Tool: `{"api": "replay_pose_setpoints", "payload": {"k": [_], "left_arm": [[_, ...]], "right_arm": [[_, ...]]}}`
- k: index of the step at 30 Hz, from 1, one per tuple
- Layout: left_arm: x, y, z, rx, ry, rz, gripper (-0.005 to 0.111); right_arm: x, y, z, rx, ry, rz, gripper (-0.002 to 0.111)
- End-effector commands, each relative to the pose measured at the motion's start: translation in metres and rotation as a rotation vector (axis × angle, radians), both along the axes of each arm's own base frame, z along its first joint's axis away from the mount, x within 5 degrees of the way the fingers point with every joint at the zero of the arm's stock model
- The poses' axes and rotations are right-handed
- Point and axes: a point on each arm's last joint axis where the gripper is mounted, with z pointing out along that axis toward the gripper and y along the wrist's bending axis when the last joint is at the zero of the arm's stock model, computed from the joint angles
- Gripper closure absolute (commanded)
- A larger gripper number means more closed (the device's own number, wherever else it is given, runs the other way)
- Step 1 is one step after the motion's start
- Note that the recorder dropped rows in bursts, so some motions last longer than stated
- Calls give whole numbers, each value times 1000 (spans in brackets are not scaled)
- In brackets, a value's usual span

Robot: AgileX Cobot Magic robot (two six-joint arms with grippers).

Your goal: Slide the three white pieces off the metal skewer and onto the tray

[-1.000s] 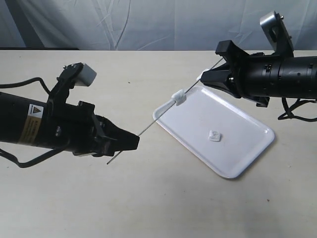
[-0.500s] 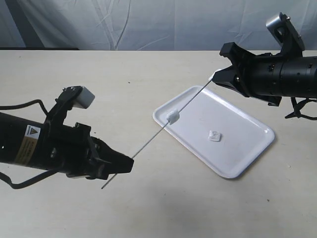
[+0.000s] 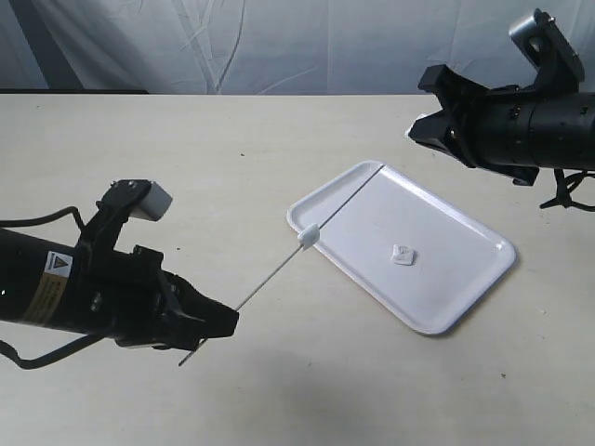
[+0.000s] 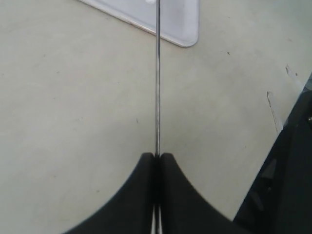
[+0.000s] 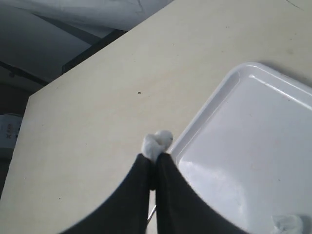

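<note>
White piece [image 3: 309, 235], skewered at the tray [image 3: 446, 232] rim facing the surface's [image 3: 279, 139] left edge, could drop outside. Left hand [image 3: 223, 321] clamps the skewer [image 3: 274, 269]; right hand [image 5: 155, 157] pinches another piece [image 5: 158, 140].

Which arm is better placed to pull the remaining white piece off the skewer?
Right. The left gripper is shut on the skewer, steadying it. The right gripper, though pinching one piece, is nearest the skewer's free end.

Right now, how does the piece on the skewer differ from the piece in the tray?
The skewer piece is threaded on the skewer; the tray piece lies free. The skewer piece is at the corner rim of the tray; the tray piece lies near its middle. Both are small and white.
</note>
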Motion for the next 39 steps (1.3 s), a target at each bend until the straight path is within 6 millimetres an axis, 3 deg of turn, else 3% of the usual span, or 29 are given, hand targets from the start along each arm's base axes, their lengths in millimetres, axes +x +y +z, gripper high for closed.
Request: {"api": "replay_pose_setpoints", "payload": {"k": [1, 6, 14, 22, 26, 33, 39], "left_arm": [[1, 3, 1, 20, -31, 36, 107], [2, 6, 10, 22, -89, 64, 107], [3, 5, 14, -12, -100, 80, 107], [13, 0, 28, -38, -146, 85, 107], [17, -2, 27, -36, -139, 83, 107], [23, -5, 9, -8, -78, 81, 107], [33, -10, 5, -17, -62, 92, 107]], "right_arm": [[1, -2, 1, -34, -16, -4, 109], [-2, -3, -4, -78, -9, 29, 109], [-8, 2, -53, -83, 161, 95, 109], [-6, 5, -77, -60, 249, 121, 109], [-6, 6, -79, -53, 258, 119, 105], [-5, 6, -79, -49, 258, 118, 73], [-11, 17, -69, 65, 240, 221, 74]]}}
